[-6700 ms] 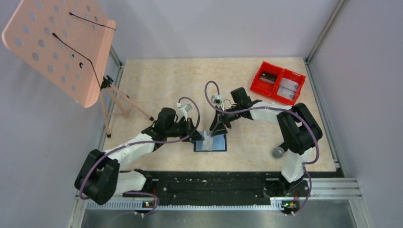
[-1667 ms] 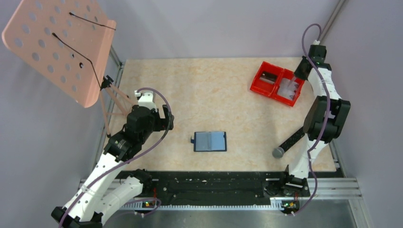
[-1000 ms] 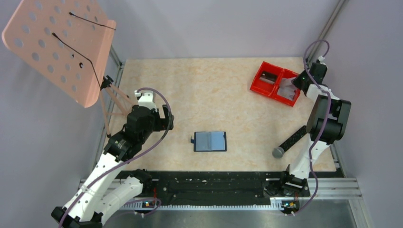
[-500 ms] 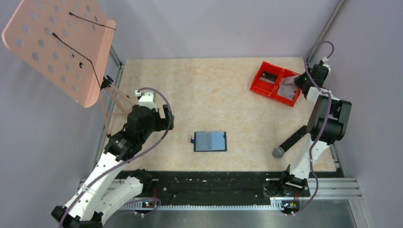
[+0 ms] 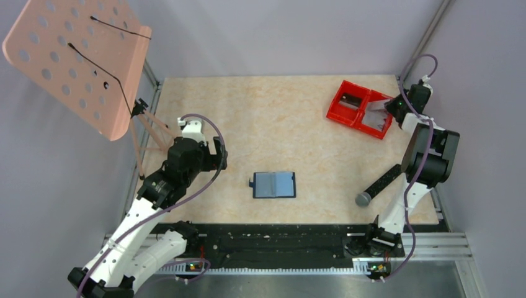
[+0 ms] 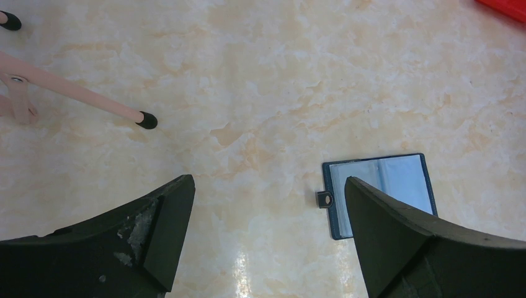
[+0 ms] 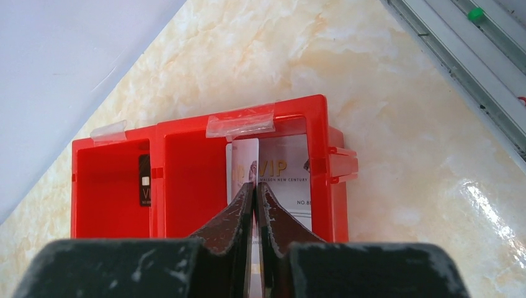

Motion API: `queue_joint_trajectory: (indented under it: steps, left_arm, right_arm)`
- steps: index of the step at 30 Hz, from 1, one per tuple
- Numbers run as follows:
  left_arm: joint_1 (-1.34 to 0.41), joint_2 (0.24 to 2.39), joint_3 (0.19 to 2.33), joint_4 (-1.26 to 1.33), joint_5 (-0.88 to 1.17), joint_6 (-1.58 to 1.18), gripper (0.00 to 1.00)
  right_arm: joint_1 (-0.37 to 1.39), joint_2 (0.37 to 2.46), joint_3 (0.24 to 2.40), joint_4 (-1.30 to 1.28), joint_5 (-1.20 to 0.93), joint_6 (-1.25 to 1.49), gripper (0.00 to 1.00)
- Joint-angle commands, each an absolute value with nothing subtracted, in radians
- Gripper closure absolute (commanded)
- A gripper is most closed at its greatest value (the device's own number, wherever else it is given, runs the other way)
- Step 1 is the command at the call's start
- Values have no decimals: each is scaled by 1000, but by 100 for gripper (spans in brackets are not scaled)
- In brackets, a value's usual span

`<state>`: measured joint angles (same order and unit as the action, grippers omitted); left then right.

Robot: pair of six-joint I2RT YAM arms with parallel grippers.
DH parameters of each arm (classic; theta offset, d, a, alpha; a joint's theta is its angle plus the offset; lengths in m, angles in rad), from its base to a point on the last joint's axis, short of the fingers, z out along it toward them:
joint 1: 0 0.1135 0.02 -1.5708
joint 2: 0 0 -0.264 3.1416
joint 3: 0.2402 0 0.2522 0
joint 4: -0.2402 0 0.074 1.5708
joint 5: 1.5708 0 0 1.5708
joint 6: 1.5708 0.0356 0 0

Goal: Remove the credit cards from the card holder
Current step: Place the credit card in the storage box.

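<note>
Nearest us, the card holder (image 5: 274, 184) lies open on the table, apart from both arms. The left wrist view hides its right part behind a finger. The left gripper (image 6: 267, 185) hangs above the table beside it, jaws spread wide around nothing. At the far right, the right gripper (image 7: 255, 186) pinches a pale card (image 7: 243, 160) standing on edge in the right compartment of the red bin (image 7: 186, 133). Only the right wrist view lets us count three cards: that one, a VIP card (image 7: 288, 177) lying flat beneath it, and a dark card (image 7: 144, 188) in the left compartment.
</note>
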<state>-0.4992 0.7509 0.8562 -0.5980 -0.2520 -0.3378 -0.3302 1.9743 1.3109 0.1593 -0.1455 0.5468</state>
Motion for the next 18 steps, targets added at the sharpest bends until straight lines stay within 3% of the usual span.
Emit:
queue_joint_trajectory:
  steps: [1, 9, 18]
  left_arm:
    - [-496, 754, 853, -562, -256, -334, 4]
    - [-497, 759, 854, -565, -252, -340, 4]
    - [-496, 757, 855, -566, -249, -342, 4]
  right_arm:
    - [-339, 1985, 1362, 169, -140, 556, 93]
    - [-338, 2001, 1402, 132, -114, 570, 84]
    - [-338, 1996, 1473, 68, -116, 549, 82]
